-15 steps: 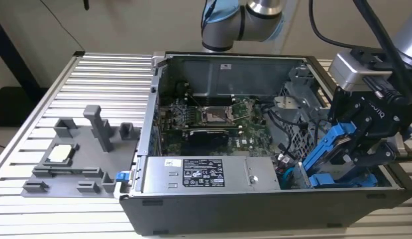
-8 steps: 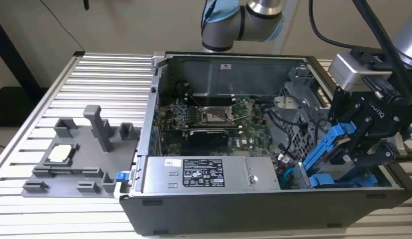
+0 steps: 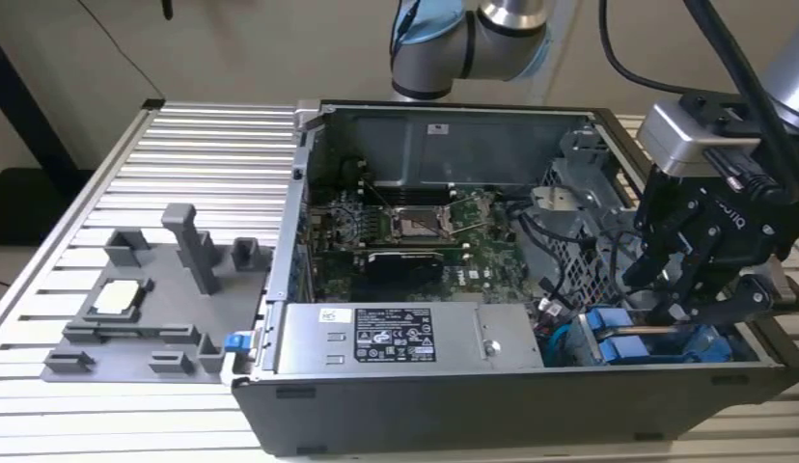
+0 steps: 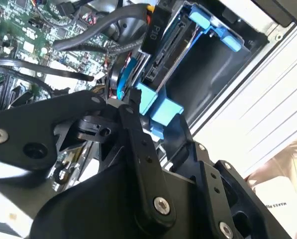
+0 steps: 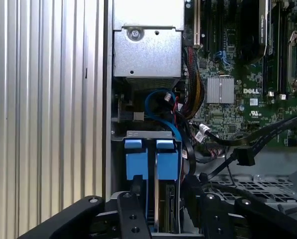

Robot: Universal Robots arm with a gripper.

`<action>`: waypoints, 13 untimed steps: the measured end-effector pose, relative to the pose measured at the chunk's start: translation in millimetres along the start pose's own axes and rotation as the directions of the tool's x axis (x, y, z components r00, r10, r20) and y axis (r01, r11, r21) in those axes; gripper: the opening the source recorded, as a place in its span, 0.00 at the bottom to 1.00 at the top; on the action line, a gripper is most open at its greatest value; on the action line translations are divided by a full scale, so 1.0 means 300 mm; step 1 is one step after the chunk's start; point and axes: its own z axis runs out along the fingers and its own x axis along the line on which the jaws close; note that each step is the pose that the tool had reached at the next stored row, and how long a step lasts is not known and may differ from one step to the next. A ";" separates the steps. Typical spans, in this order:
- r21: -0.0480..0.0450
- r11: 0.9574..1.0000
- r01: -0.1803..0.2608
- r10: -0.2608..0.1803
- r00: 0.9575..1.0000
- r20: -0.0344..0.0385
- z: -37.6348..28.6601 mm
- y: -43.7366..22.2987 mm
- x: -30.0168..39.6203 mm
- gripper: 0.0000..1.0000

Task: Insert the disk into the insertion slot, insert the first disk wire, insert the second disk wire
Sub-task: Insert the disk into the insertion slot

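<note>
Hovering at 4 o'clock in the exterior view, the pincer (image 3: 676,311) is straddling the disk (image 3: 627,345) seated in its bay (image 5: 148,134); clenched or released, cannot tell. Disk is likely handling stiff, dense, shock-sensitive; its blue tabs (image 5: 167,145) are looking safest to hold.

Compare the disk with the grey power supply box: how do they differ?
The power supply box is bare grey metal with a label on top; the disk has a bright blue frame. The box looks far bigger than the disk. The gripper hangs at the disk, apart from the box. Both sit inside the open computer case.
</note>
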 end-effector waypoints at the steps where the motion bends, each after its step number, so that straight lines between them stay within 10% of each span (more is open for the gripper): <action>1: 0.000 1.000 0.000 0.000 1.000 0.000 0.000 0.000 0.000 0.47; 13: 0.002 1.000 -0.002 0.002 1.000 -0.028 -0.078 0.004 -0.009 0.47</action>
